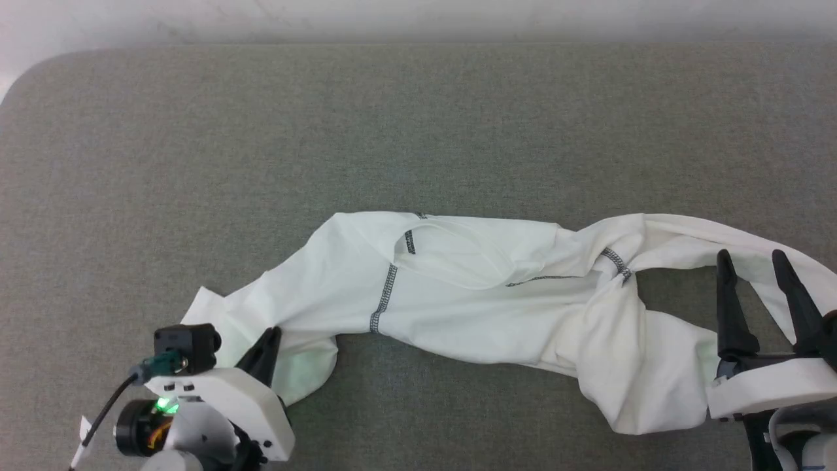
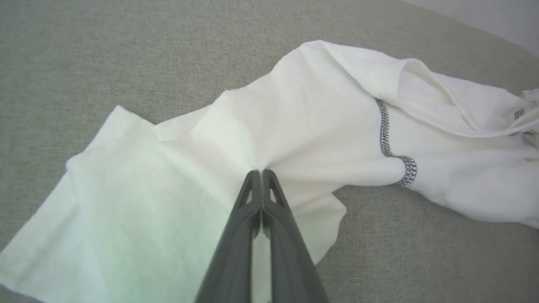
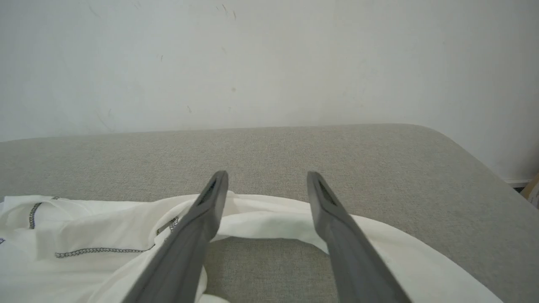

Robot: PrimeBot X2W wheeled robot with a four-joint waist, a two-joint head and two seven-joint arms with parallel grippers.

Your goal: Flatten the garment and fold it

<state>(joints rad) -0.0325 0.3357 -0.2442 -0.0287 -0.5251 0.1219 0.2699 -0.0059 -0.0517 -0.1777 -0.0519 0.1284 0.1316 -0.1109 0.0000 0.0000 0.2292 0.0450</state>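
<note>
Garment (image 1: 458,288) lies bunched, twisted in long strip across near part of grey table (image 1: 418,131) — flattening barely begun, no fold made. Left gripper (image 2: 262,172) fingers together, pinching cloth near left end; right gripper (image 3: 267,182) fingers apart over right sleeve — empty.

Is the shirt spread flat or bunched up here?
Bunched. The garment lies twisted in a long crumpled strip across the grey surface, gathered tight at one stitched seam.
</note>
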